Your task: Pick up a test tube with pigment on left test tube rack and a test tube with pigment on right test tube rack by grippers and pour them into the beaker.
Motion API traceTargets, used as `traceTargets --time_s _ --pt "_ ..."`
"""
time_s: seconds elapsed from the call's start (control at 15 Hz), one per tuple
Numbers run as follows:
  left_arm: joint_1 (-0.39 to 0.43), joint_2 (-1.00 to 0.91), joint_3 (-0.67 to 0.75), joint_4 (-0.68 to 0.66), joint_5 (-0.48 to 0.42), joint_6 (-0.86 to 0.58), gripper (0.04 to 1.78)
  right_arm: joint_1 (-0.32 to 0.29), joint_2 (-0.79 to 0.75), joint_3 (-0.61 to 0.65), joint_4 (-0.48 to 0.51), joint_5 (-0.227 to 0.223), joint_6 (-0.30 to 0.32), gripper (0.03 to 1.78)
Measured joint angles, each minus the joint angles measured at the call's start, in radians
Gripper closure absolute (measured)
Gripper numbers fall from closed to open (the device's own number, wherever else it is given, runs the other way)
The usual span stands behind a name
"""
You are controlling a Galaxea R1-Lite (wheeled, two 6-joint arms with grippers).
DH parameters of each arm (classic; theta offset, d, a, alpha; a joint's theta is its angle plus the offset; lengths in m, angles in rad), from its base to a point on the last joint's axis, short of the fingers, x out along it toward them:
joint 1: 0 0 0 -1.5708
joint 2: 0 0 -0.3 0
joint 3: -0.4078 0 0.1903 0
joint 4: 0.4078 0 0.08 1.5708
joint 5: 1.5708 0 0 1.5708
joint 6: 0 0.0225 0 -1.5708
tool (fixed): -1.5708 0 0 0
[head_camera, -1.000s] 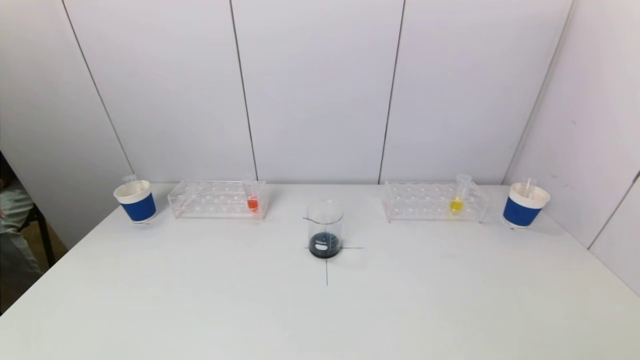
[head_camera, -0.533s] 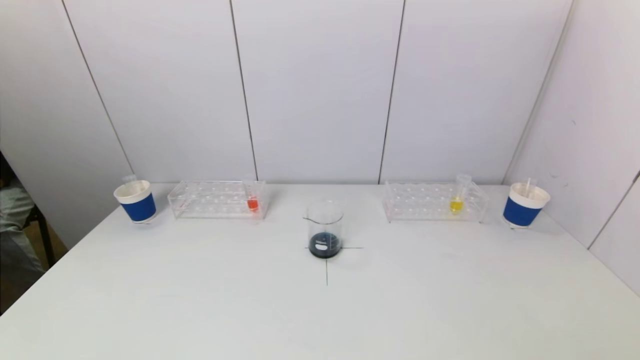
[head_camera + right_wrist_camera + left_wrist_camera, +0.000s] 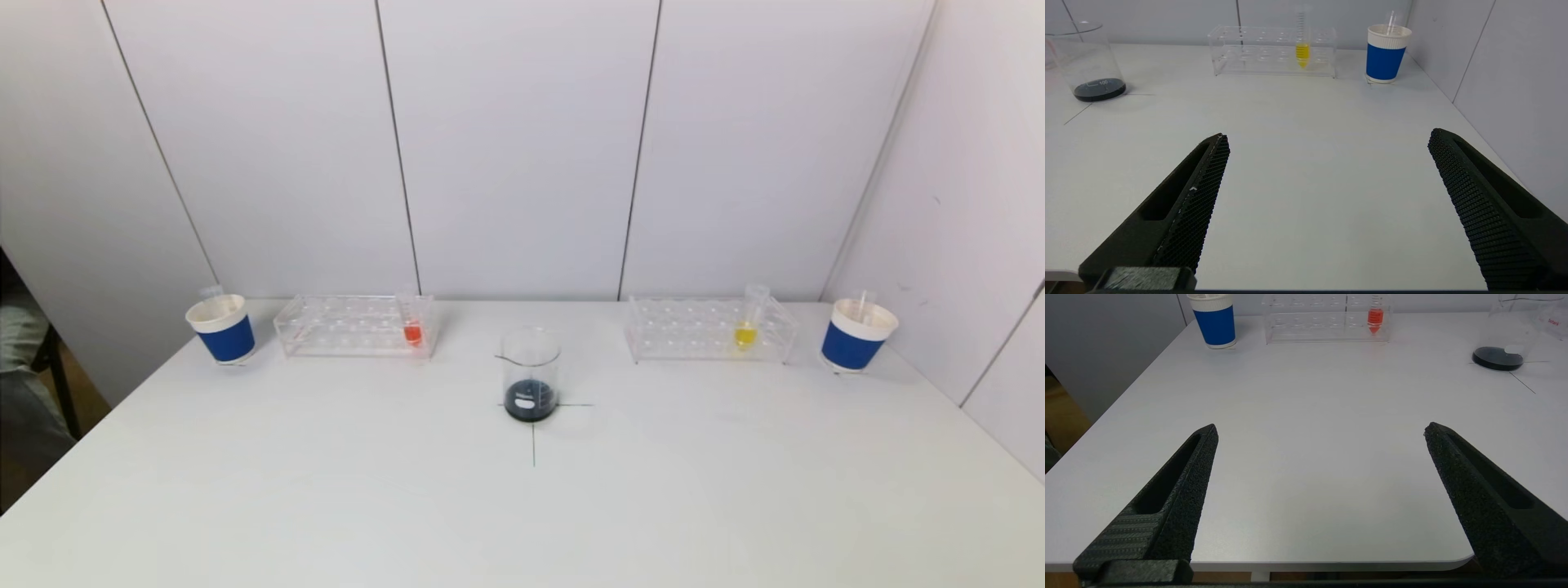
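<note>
Both arms sit drawn back at the near edge of the white table (image 3: 326, 490), out of the head camera's sight. The left gripper (image 3: 1321, 430) hangs well above the near table edge with its two black fingers spread wide and nothing between them. Well ahead of it, at the far side of the table, stands the left test tube rack (image 3: 1327, 318), clear plastic, with the test tube of orange pigment (image 3: 1375, 319) upright in one of its holes at the end nearer the beaker. Beside that rack's other end stands a blue paper cup (image 3: 1214, 319). The right gripper (image 3: 1328, 136) likewise hovers well above the near part of the table, its fingers wide apart and empty. Far ahead of it is the right test tube rack (image 3: 1274, 51), holding the test tube of yellow pigment (image 3: 1302, 49) upright, and past the rack's outer end stands a second blue paper cup (image 3: 1386, 53) with a thin clear tube in it. The glass beaker (image 3: 531, 374) stands between the two racks and nearer to the grippers than they are, on a cross drawn on the table, with a shallow layer of dark liquid at its bottom.
</note>
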Motion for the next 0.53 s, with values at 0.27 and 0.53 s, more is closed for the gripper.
traceTargets --time_s 0.27,0.53 --pt "0.000 0.000 0.000 0.000 0.000 0.000 0.06 0.000 0.000 0.000 -0.001 0.001 -0.002 0.04" --pt "0.000 0.001 0.000 0.000 0.000 0.000 0.06 0.000 0.000 0.000 0.000 0.001 0.003 0.04"
